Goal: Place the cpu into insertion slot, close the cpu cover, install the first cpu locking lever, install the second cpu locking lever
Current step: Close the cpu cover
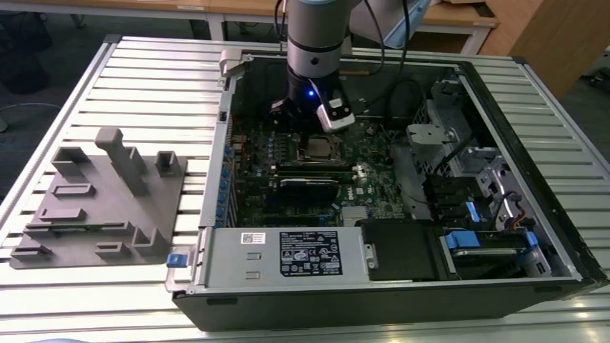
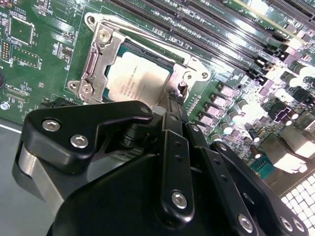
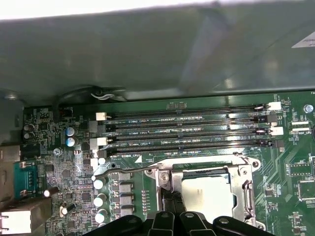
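Observation:
The cpu [image 2: 140,81] lies flat in the insertion slot [image 1: 319,148] on the green board, its dull silver top showing. The cpu cover [image 2: 101,56] is down over it, framing the chip; both wrist views show this, with the cpu [image 3: 206,194] inside the cover [image 3: 246,189]. A thin wire locking lever [image 2: 147,37] runs along one side of the socket, and in the first wrist view a lever [image 3: 123,170] ends in a hooked handle out past the socket's corner. My gripper [image 2: 173,98] is shut, its black tip down at the socket's edge beside the chip; it holds nothing. In the exterior view the gripper [image 1: 303,127] hangs just behind the socket.
Long black memory slots [image 3: 187,130] run beside the socket, below the case wall [image 3: 147,49]. A silver power supply [image 1: 286,254] fills the case's front. Drive bays with blue tabs [image 1: 476,214] sit at the exterior view's right. A grey fixture [image 1: 96,200] stands on the slatted table at the left.

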Tool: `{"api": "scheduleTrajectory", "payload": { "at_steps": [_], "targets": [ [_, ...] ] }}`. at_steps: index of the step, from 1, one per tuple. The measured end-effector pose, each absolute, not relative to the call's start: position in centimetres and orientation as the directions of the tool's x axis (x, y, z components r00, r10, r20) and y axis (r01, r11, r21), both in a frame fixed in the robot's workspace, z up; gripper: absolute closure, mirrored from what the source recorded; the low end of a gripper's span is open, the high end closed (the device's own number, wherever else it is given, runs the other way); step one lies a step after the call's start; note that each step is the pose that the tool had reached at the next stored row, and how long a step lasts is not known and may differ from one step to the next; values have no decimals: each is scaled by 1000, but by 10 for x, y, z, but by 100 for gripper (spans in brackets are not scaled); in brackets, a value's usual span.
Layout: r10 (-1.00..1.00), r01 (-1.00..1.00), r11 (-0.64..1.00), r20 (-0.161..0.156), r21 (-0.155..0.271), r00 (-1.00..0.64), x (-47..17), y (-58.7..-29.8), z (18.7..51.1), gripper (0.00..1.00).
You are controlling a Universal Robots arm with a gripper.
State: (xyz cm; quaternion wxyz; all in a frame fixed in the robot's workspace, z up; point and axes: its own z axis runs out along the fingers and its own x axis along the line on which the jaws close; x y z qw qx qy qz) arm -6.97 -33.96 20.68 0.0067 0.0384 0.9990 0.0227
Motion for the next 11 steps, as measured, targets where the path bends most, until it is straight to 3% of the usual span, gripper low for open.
{"api": "scheduleTrajectory", "payload": {
  "at_steps": [11],
  "targets": [
    [77,76,996,-12,46,-997,-71,-340,205,89]
  ]
}}
